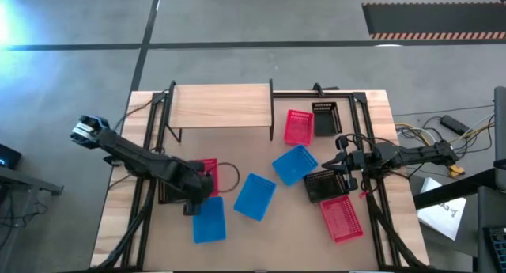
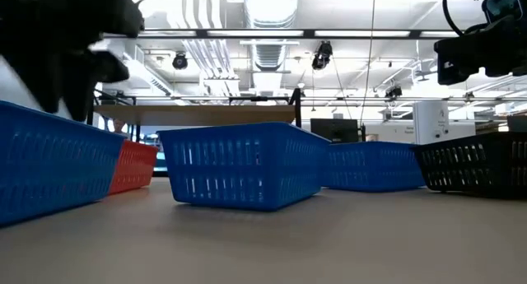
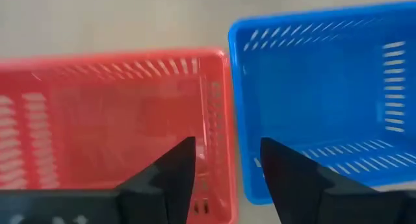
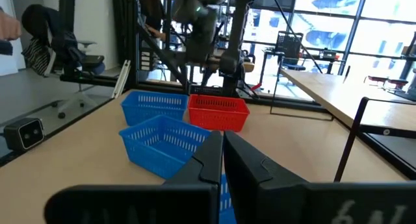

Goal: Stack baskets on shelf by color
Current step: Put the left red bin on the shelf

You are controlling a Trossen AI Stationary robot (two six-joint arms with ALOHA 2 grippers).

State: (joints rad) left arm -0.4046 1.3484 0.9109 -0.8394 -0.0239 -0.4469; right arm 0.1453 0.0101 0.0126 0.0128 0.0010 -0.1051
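Observation:
The shelf [image 1: 221, 105], a light wood plank, stands at the table's far side with nothing on it. My left gripper [image 3: 224, 165] is open and points down. One finger hangs over the inside of a red basket [image 3: 110, 120]. The other hangs by the edge of a blue basket [image 3: 325, 94] next to it, and I see no touch. In the high view this gripper [image 1: 194, 200] is near the table's left front. My right gripper [image 1: 341, 164] is shut and level at the right, touching nothing. The other baskets lie loose on the tabletop.
Two more blue baskets [image 1: 254, 196] [image 1: 295, 164] lie mid-table. A red basket [image 1: 299, 127] and a black one [image 1: 325, 119] sit right of the shelf. Another black basket [image 1: 320, 186] and a red one [image 1: 341, 218] lie by my right gripper. Black frame rails run along both table sides.

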